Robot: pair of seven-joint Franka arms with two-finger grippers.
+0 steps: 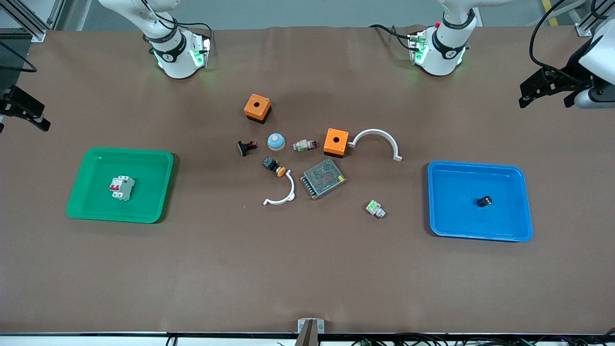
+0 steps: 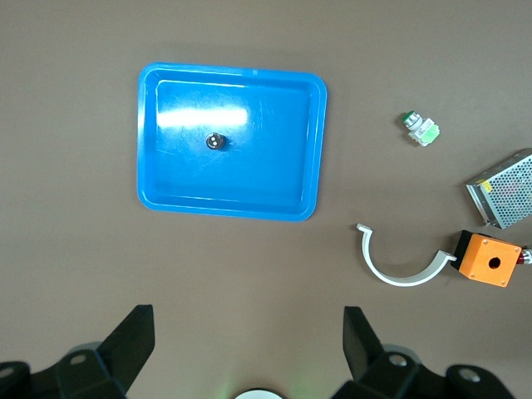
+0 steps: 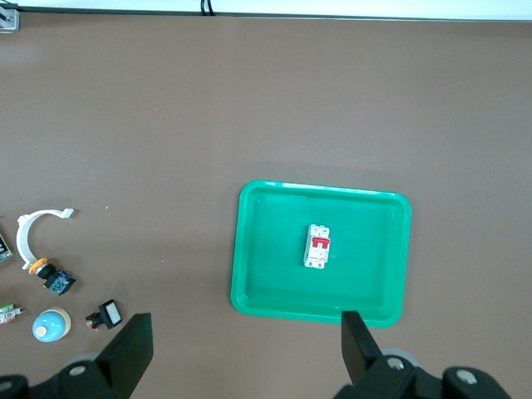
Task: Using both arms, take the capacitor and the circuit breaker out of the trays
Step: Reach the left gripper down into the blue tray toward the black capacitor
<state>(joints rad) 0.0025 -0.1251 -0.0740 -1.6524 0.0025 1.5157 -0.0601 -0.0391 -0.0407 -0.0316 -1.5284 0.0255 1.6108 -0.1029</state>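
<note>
**In the trays: both parts untouched**

Inside the blue tray [image 1: 480, 168] lies the capacitor [image 1: 485, 201]; the circuit breaker [image 1: 121, 187] sits in the green tray [image 1: 96, 158]. The left gripper [image 1: 547, 89] hangs high above the blue tray's end, the right gripper [image 1: 24, 111] above the green tray's, both with jaws wide. The stubby capacitor may roll aside if a finger nudges it.

Brown table [image 1: 307, 269]. At the right arm's end, green tray [image 1: 91, 199]; at the left arm's end, blue tray [image 1: 444, 206]. Between them, scattered apart: two orange boxes [image 1: 257, 107] [image 1: 336, 142], two white curved clips [image 1: 377, 139] [image 1: 282, 192], metal mesh box [image 1: 323, 178], blue-domed button [image 1: 276, 141], black push-button [image 1: 274, 166], green-and-white connector [image 1: 375, 208].
</note>
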